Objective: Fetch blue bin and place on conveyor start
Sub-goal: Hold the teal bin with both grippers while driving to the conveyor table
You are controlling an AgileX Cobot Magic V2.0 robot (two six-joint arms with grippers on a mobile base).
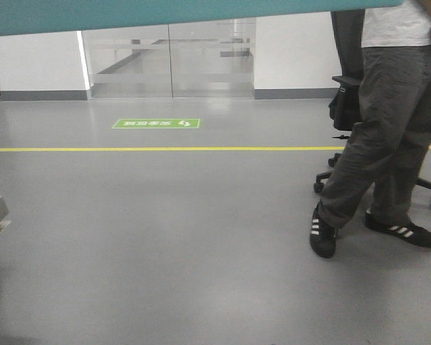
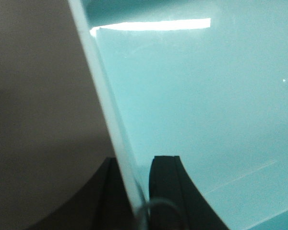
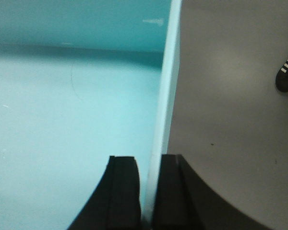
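Turquoise blue bin (image 1: 165,13) hangs above grey floor (image 1: 165,237) — left hand (image 2: 137,165) and right hand (image 3: 148,163) each pinching a side wall; fetching looks done, conveyor start nowhere in view, placing not yet done.

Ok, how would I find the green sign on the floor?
Find the long yellow line across the grey floor. Just beyond it, towards the glass panels, lies the green sign: a flat rectangle with white writing, the only sign on the floor.

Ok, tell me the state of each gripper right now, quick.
Left gripper: closed on a wall of the blue bin.
Right gripper: closed on a wall of the blue bin.
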